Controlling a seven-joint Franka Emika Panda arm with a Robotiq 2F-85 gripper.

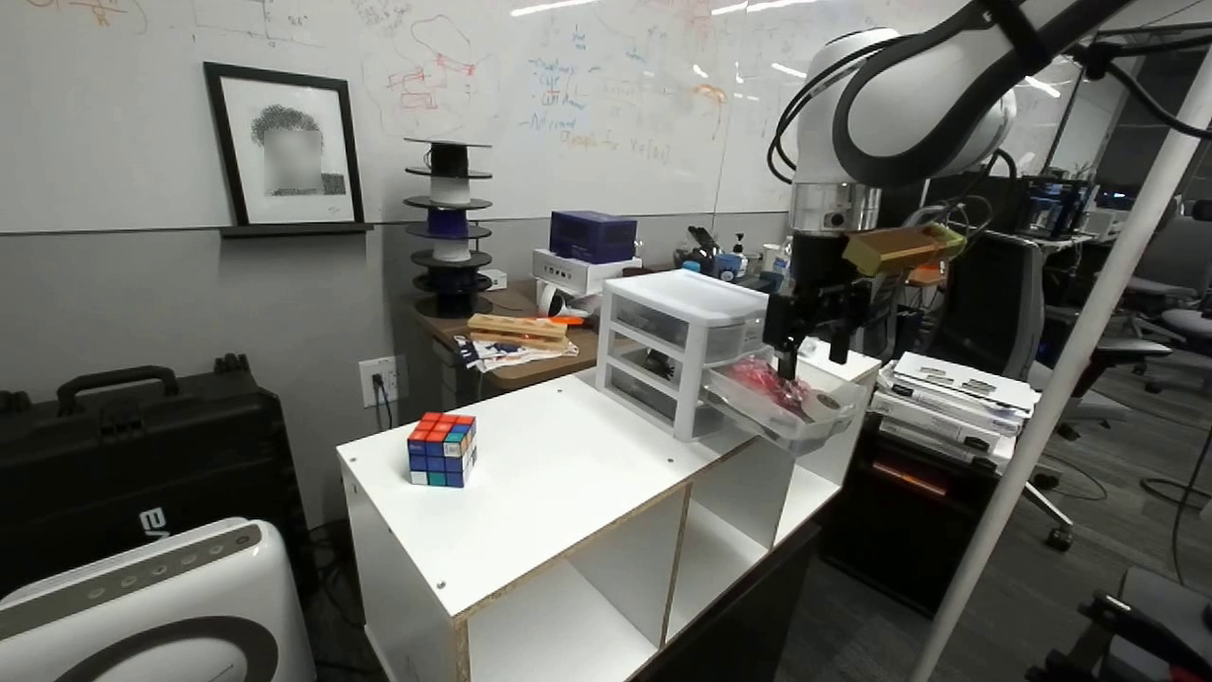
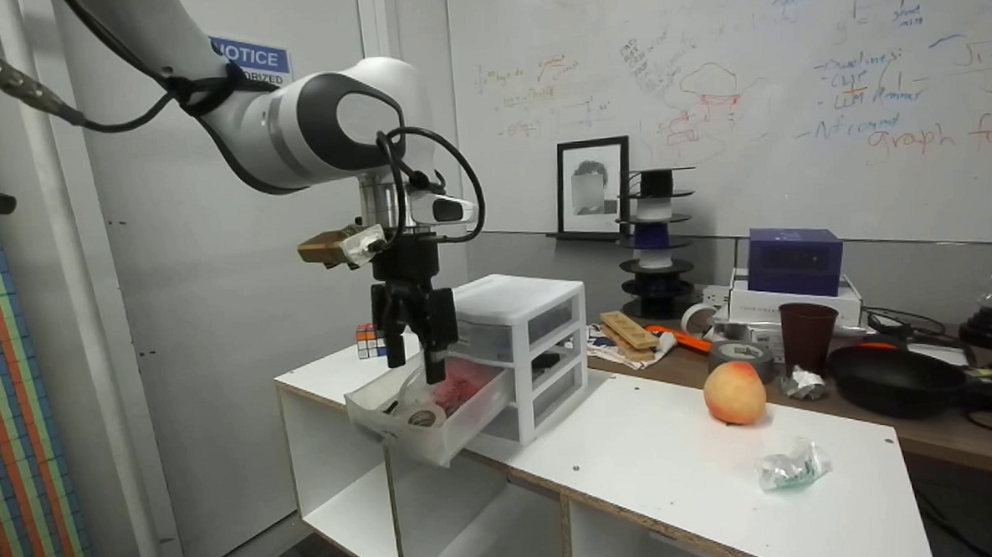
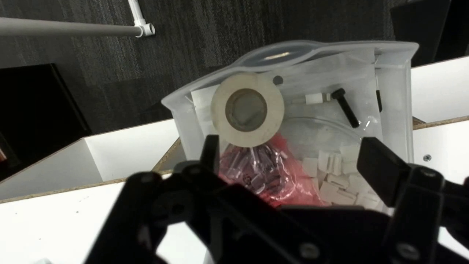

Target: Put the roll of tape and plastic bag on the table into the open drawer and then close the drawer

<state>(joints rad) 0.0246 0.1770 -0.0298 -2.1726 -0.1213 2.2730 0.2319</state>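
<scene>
My pincer (image 3: 295,161) is spread wide over the pulled-out drawer (image 3: 397,84) of cloudy plastic. In the wrist view, the ring-shaped tape roll (image 3: 275,109) lies inside, at eleven o'clock from my pincer. In an exterior view, the crinkly plastic bag (image 2: 793,466) sits at three o'clock from the drawer, on the flat white table (image 2: 655,472). A scribbled whiteboard (image 2: 792,165) is behind.

I count one open drawer (image 2: 411,439), one tape roll (image 3: 221,113) inside.
On the table (image 2: 656,489): one peach (image 2: 735,394), one cube (image 1: 442,450), one clear bag (image 2: 793,468).
</scene>
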